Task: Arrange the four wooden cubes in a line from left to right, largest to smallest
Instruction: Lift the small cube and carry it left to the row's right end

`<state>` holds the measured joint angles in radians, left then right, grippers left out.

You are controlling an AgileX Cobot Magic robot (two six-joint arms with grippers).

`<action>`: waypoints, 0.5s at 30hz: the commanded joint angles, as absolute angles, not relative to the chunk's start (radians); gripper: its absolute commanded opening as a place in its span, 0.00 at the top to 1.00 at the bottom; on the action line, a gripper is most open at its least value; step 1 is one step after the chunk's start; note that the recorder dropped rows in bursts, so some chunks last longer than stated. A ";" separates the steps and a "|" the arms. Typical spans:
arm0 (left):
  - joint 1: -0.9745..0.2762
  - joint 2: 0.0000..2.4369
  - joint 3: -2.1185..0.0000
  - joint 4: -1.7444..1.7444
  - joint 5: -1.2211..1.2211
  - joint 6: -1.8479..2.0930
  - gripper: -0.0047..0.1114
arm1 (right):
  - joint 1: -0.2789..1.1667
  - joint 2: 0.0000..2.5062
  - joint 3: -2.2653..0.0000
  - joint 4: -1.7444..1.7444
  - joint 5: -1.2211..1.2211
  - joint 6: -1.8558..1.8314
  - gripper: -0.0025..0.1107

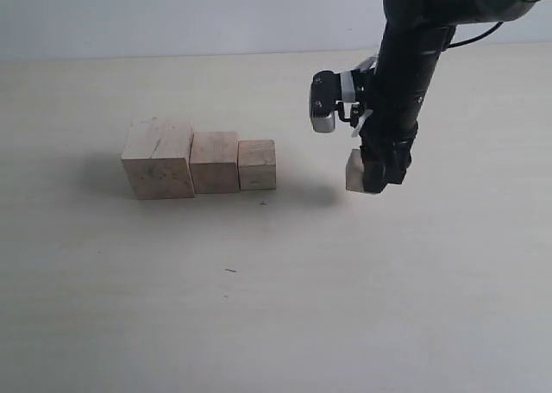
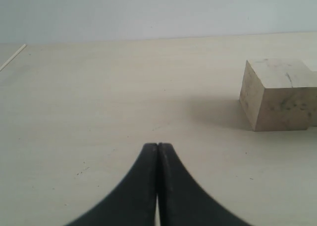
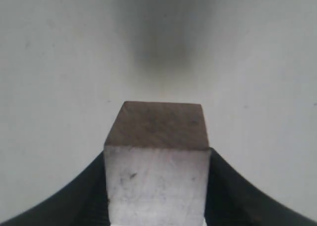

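Three pale wooden cubes stand in a touching row on the table: the largest cube (image 1: 158, 159) with dark scribbles at the left, a medium cube (image 1: 215, 162) beside it, then a smaller cube (image 1: 257, 165). The smallest cube (image 1: 354, 171) hangs just above the table to the right of the row, a gap away, held by my right gripper (image 1: 373, 176). In the right wrist view that cube (image 3: 157, 179) fills the space between the black fingers (image 3: 237, 196). My left gripper (image 2: 158, 147) is shut and empty, with the largest cube (image 2: 278, 94) ahead and off to one side.
The pale table (image 1: 276, 307) stretches around the row, with small dark specks (image 1: 230, 271) in front. A plain wall (image 1: 172, 14) runs behind. The right arm's black body (image 1: 405, 74) and wrist camera (image 1: 326, 102) hang above the held cube.
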<state>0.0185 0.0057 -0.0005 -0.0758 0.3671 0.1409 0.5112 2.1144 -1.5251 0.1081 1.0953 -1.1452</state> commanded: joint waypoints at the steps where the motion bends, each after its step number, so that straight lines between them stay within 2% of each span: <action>1: 0.014 0.000 0.000 -0.073 0.358 0.140 0.96 | 0.504 2.152 -1.614 0.190 1.038 -1.234 0.98; 9: 0.014 0.000 0.000 -0.073 0.358 0.140 0.96 | 0.512 2.283 -1.843 0.258 1.147 -1.177 0.98; 15: 0.014 0.000 0.000 -0.073 0.358 0.140 0.96 | 0.512 2.317 -1.872 0.232 1.199 -1.184 0.98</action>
<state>0.0185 0.0057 -0.0005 -0.0758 0.3671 0.1409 0.5113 2.3056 -1.8608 0.2463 1.1662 -1.1822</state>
